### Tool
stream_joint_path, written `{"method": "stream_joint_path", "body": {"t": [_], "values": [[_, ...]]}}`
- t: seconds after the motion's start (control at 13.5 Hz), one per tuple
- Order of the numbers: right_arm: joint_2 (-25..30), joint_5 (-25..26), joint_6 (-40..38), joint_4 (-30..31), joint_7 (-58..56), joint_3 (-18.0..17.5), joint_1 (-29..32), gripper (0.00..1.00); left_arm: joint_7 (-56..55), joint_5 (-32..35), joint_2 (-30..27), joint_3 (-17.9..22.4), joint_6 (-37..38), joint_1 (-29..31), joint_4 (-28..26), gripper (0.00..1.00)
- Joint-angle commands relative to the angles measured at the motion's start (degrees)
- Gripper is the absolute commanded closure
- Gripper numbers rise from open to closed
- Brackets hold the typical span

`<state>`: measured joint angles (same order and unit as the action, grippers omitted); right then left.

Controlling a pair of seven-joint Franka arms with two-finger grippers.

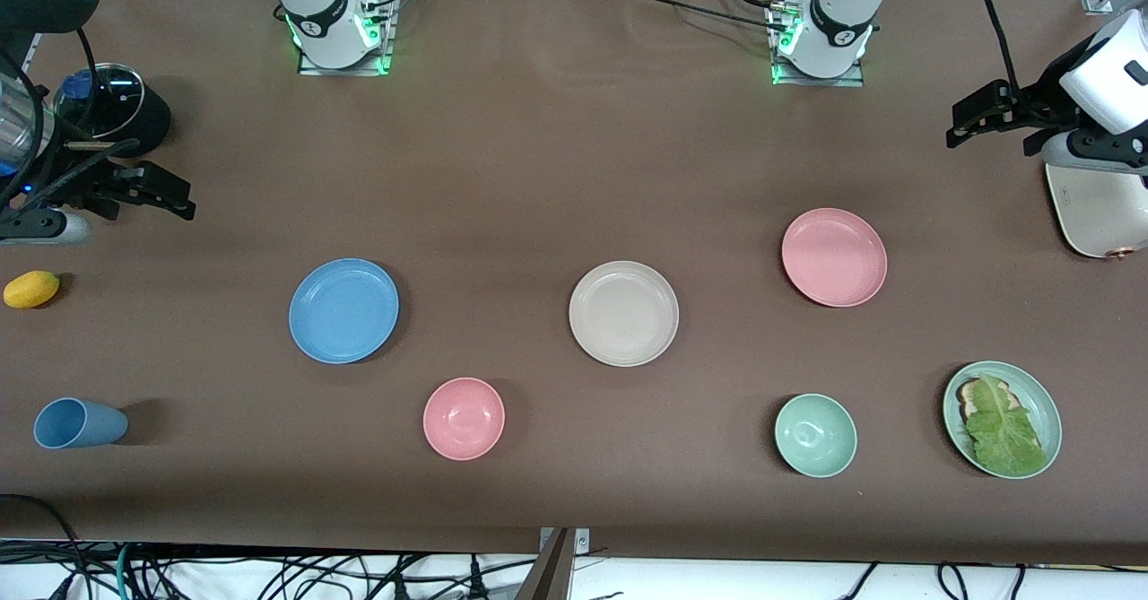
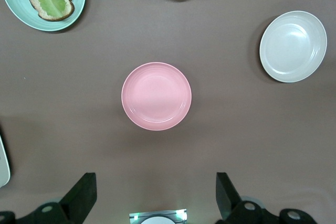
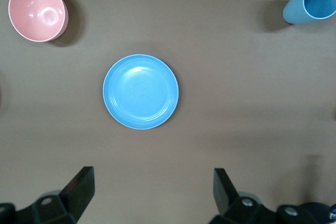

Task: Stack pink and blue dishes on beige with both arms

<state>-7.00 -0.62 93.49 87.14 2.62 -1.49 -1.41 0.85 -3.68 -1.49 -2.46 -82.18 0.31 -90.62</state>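
Three same-sized plates lie apart on the brown table. The beige plate (image 1: 623,313) (image 2: 293,46) is in the middle. The blue plate (image 1: 343,310) (image 3: 140,91) lies toward the right arm's end and the pink plate (image 1: 834,256) (image 2: 156,96) toward the left arm's end. My left gripper (image 1: 973,125) (image 2: 156,182) hangs open and empty high over the table's left-arm end, apart from the pink plate. My right gripper (image 1: 175,195) (image 3: 154,179) hangs open and empty high over the right-arm end, apart from the blue plate.
A pink bowl (image 1: 464,418), a green bowl (image 1: 815,435), a green plate with lettuce on toast (image 1: 1002,419) and a lying blue cup (image 1: 79,423) sit nearer the front camera. A yellow fruit (image 1: 31,289), a lidded black pot (image 1: 112,107) and a white appliance (image 1: 1099,210) stand at the table's ends.
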Motion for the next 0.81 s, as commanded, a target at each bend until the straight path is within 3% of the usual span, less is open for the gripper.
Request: {"method": "stream_joint_path", "body": {"t": [0.0,0.74], "values": [[0.6,0.7,0.6,0.7,0.8,-0.5,0.4,0.0,0.4,-1.1,1.0,-0.2,0.3,0.4,1.8,0.0],[1.1,0.7,0.3,1.4,0.7,-0.5,0.4,0.0,0.4,-1.0,1.9,-0.2,0.3,0.3,4.2,0.0]]}}
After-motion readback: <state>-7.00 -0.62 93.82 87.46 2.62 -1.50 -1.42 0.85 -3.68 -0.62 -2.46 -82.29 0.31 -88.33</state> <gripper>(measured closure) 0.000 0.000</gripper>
